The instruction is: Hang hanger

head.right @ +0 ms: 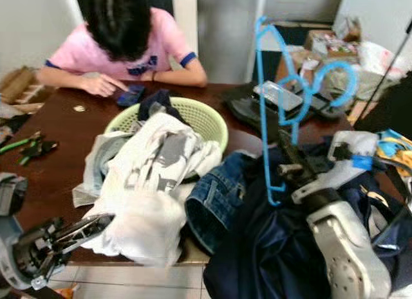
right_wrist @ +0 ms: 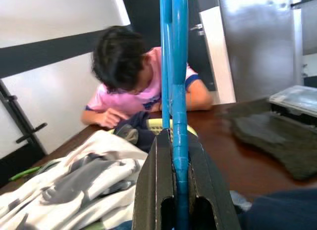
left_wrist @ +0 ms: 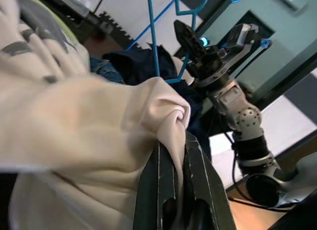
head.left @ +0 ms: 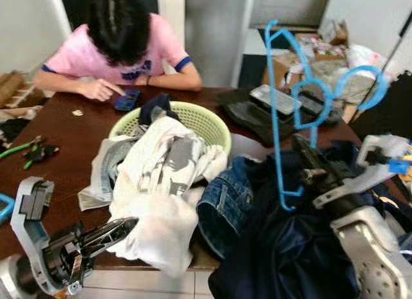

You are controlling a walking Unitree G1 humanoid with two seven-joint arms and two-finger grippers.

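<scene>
A blue plastic hanger (head.left: pixel 288 99) stands upright over the right side of the table, its hook curling to the right. My right gripper (head.left: pixel 304 152) is shut on its lower bar, and the wrist view shows the blue bar (right_wrist: pixel 174 91) pinched between the two black fingers. My left gripper (head.left: pixel 122 227) is at the table's front left edge, shut on a fold of the white garment (head.left: pixel 158 202); the cloth (left_wrist: pixel 99 141) bunches right at the fingertips (left_wrist: pixel 171 156). A dark navy garment (head.left: pixel 283 247) lies piled under the right arm.
A pale green laundry basket (head.left: pixel 206 122) holds clothes mid-table, with jeans (head.left: pixel 222 206) beside it. A person in a pink shirt (head.left: pixel 122 48) sits at the far side using a phone (head.left: pixel 127 99). Black cases (head.left: pixel 257 109) lie at the back right, green-handled tools (head.left: pixel 29 150) at the left.
</scene>
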